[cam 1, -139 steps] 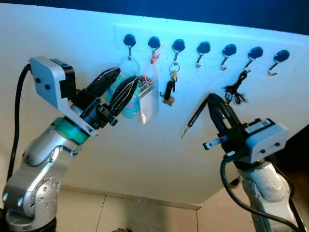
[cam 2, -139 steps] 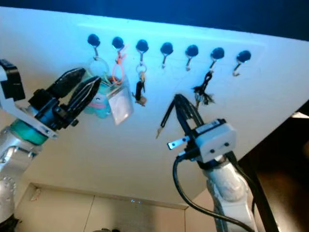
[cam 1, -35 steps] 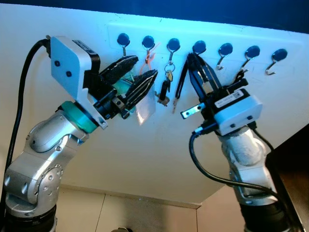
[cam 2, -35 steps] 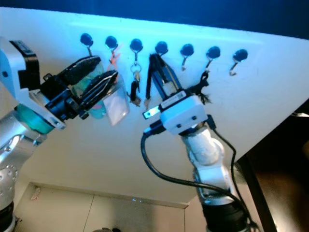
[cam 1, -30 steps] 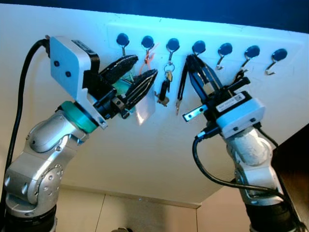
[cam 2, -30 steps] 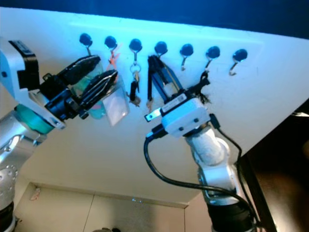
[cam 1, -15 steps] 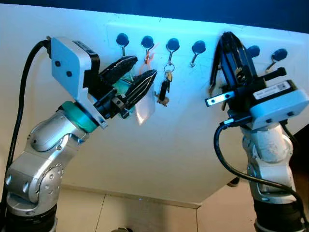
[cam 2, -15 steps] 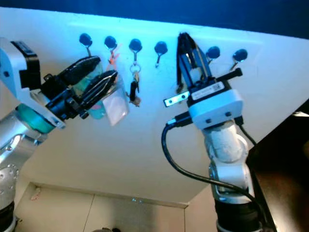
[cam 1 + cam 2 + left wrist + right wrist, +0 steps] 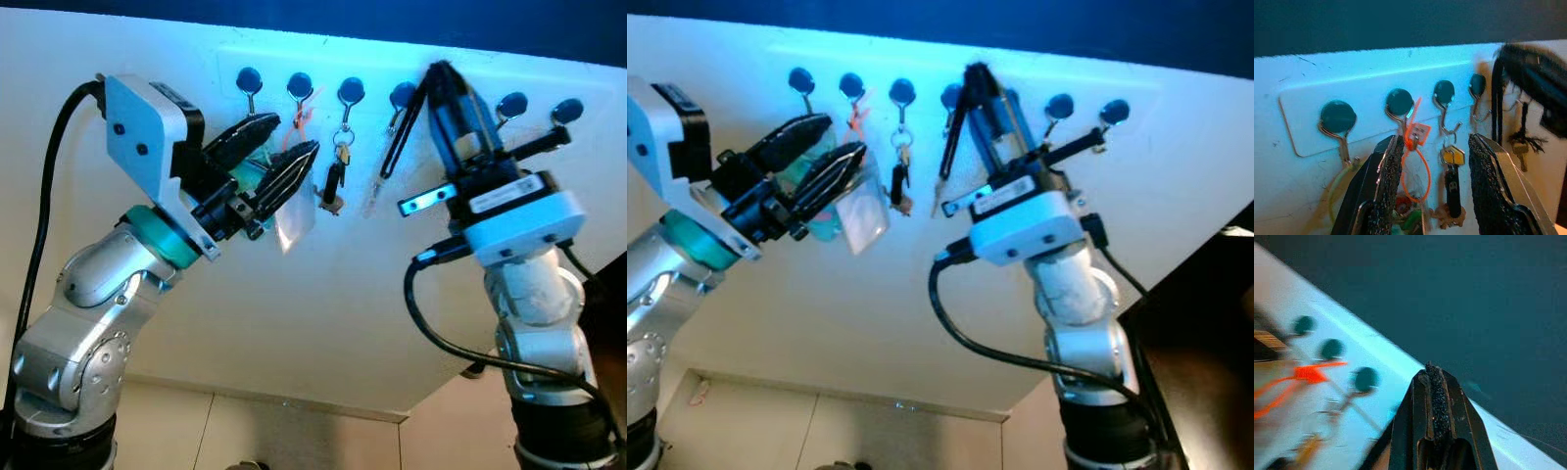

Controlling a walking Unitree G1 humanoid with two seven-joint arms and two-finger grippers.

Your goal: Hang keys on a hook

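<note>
A row of dark round hooks runs along a white wall panel (image 9: 225,61). My right gripper (image 9: 438,70) is raised to the panel just right of the fourth hook (image 9: 402,95) and is shut on a thin black key strap (image 9: 400,142). The strap hangs slanting down to the left, with a pale key (image 9: 373,201) at its end. In the right wrist view the fingers (image 9: 1434,391) are pressed together and the picture is blurred. My left gripper (image 9: 294,134) stands open in front of the first hooks, its fingers (image 9: 1386,166) holding nothing.
A green ring (image 9: 1334,193) hangs on the first hook, an orange loop (image 9: 1416,147) with a clear badge (image 9: 297,211) on the second, and keys with a black fob (image 9: 334,181) on the third. One bare hook is at the far right. The wall ends in a dark edge lower right.
My right gripper has risen to beside the fourth hook, and the strap and key rise with it. The left arm has moved a little up and to the right.
</note>
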